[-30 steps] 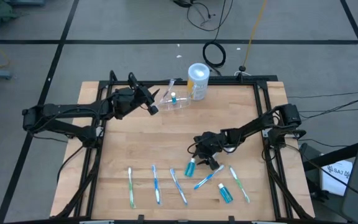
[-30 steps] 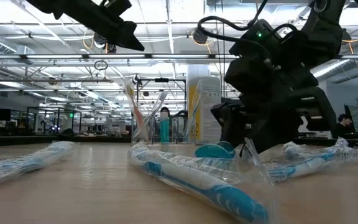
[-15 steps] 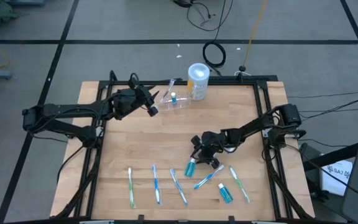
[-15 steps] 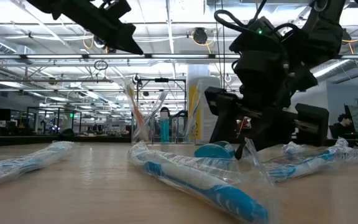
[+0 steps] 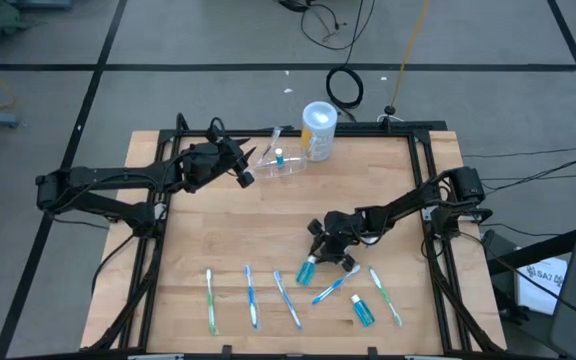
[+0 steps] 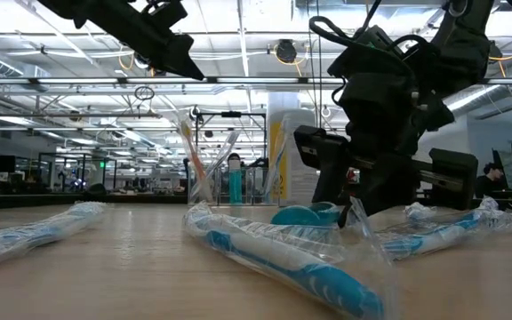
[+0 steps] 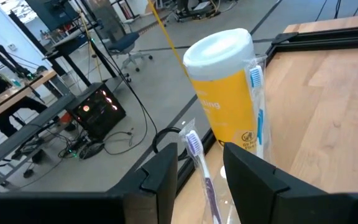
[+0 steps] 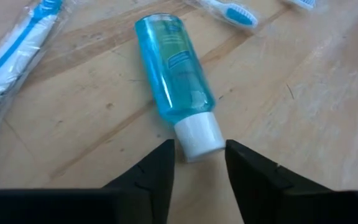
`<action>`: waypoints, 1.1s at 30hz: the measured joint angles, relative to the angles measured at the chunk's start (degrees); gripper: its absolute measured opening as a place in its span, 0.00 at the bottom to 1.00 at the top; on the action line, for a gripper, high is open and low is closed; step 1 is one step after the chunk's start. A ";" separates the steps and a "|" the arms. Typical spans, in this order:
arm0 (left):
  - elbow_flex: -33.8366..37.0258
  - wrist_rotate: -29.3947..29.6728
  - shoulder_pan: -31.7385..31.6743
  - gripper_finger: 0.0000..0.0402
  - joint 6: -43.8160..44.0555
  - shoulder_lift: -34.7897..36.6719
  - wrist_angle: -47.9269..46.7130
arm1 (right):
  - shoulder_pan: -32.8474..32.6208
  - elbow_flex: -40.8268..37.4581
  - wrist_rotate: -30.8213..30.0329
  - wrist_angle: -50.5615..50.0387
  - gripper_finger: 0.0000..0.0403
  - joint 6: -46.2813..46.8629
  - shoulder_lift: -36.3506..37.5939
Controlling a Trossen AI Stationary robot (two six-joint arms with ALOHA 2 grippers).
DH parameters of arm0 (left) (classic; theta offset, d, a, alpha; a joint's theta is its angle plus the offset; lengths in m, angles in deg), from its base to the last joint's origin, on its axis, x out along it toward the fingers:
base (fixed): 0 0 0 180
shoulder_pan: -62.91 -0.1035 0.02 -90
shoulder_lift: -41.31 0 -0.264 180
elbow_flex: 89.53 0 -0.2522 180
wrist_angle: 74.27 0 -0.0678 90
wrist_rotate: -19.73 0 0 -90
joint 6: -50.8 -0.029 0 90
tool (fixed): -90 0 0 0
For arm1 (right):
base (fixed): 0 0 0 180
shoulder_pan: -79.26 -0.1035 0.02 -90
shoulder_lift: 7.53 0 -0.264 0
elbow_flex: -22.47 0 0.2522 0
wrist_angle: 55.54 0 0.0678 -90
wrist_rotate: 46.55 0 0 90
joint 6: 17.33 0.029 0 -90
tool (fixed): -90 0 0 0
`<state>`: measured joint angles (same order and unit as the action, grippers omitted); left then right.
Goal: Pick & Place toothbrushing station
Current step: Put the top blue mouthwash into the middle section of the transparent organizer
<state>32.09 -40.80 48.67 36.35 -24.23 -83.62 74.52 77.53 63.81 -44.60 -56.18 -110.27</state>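
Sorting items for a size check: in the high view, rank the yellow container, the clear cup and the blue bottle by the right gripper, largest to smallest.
1. Clear cup, widest footprint.
2. Yellow container, slightly smaller from above; it stands upright, so its height is foreshortened.
3. Blue bottle, lying flat, smallest.

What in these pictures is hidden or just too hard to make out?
- Right gripper and the blue bottle: its fingers flank the white cap, but contact is unclear in the right wrist view.
- Clear cup: the left wrist view's bottom edge cuts it off; only part of it shows, with a toothbrush and a white bottle cap, between the left gripper fingers.
- Yellow container: label is partly covered by a wrapped toothbrush.
- Low view: the right arm hides what lies behind it.
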 joint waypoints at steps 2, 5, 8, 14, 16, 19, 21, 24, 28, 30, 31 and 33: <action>0.00 0.00 0.00 0.34 0.00 0.00 -0.01 | -0.20 0.00 0.62 -0.14 0.28 0.50 0.00; 0.00 0.00 0.00 0.34 0.00 0.00 0.01 | -0.63 0.00 0.74 -0.21 0.26 2.51 0.00; 0.00 0.01 0.00 0.34 -0.01 0.00 0.00 | -0.94 0.00 0.81 -0.18 0.27 4.37 0.00; 0.00 0.02 0.00 0.34 0.05 0.00 -0.01 | -2.12 -0.02 0.67 0.45 0.36 0.79 -0.04; 0.00 0.01 0.00 0.34 0.38 0.00 -0.06 | -2.13 -0.02 0.72 0.82 0.40 0.18 -0.04; 0.00 0.02 0.00 0.34 1.07 0.00 -0.65 | -2.11 -0.07 0.70 1.59 0.44 0.02 -0.07; 0.00 0.02 0.00 0.34 1.12 0.00 -1.13 | -2.13 -0.07 0.72 1.92 0.45 0.00 -0.07; 0.00 0.02 0.00 0.34 1.16 0.00 -1.98 | -2.13 -0.07 0.76 1.99 0.46 0.01 -0.07; 0.00 0.02 0.00 0.34 1.29 0.00 -2.54 | -2.13 -0.07 0.89 2.04 0.45 -0.15 -0.07; 0.00 0.02 0.00 0.34 1.29 -0.02 -2.77 | -2.13 -0.07 0.91 2.01 0.43 -1.01 -0.07; 0.00 0.02 0.00 0.34 1.30 -0.02 -2.84 | -2.12 -0.07 0.91 1.98 0.42 -1.12 -0.07; 0.00 0.02 0.00 0.34 1.49 -0.02 -2.83 | -2.13 -0.07 0.91 2.00 0.41 -1.03 -0.07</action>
<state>32.09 -40.78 48.67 37.84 -24.25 -86.45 72.39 77.46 64.73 -42.60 -57.21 -110.34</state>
